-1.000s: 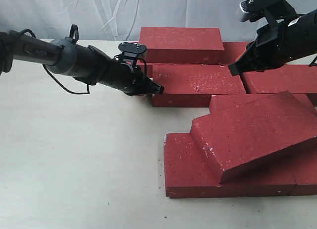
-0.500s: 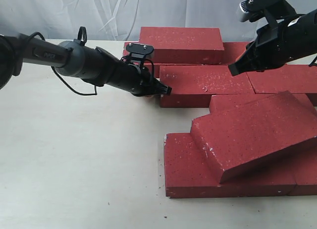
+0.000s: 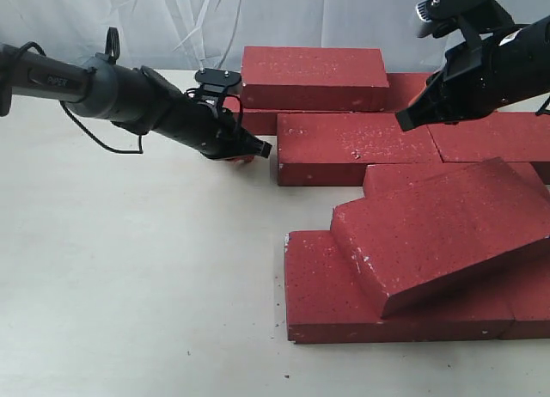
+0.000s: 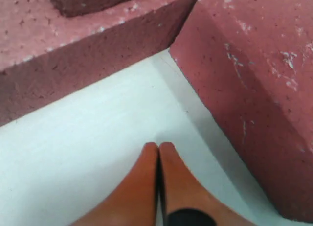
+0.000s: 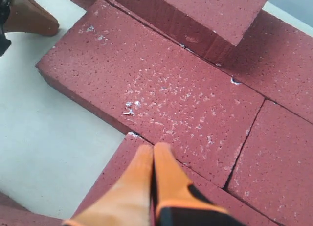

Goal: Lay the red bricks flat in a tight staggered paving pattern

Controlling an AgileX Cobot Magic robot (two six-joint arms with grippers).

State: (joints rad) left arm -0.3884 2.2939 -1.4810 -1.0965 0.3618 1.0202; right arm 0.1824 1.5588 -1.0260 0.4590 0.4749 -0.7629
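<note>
1. The rough, speckled, rectangular red bricks (image 3: pixel 344 307) are grouped on the right half of the cream tabletop (image 3: pixel 129 268). Most lie flat, but one tilted brick (image 3: pixel 438 225) leans across the near rows and one stacked brick (image 3: pixel 314 77) rests on top of the back row.
2. The middle-row brick (image 3: pixel 352 148) looks to be the one being worked. From the right wrist camera, its far end meets the neighbouring brick with only a thin seam.
3. The left gripper (image 3: pixel 260 148) has its orange fingers pressed together around nothing. It sits low on the table just off that brick's left end, not touching it.
4. To my eye, any further nudge should land low and centred on the end face, square to it, so the brick slides rather than pivots.
5. The right gripper (image 3: pixel 402 122), likewise closed and empty, hovers above the brick's right part. It could brace the neighbour, or it should stay clear.
6. The tilted brick will need lowering flat, and it may slip off its perch if the bricks beneath are jolted.
</note>
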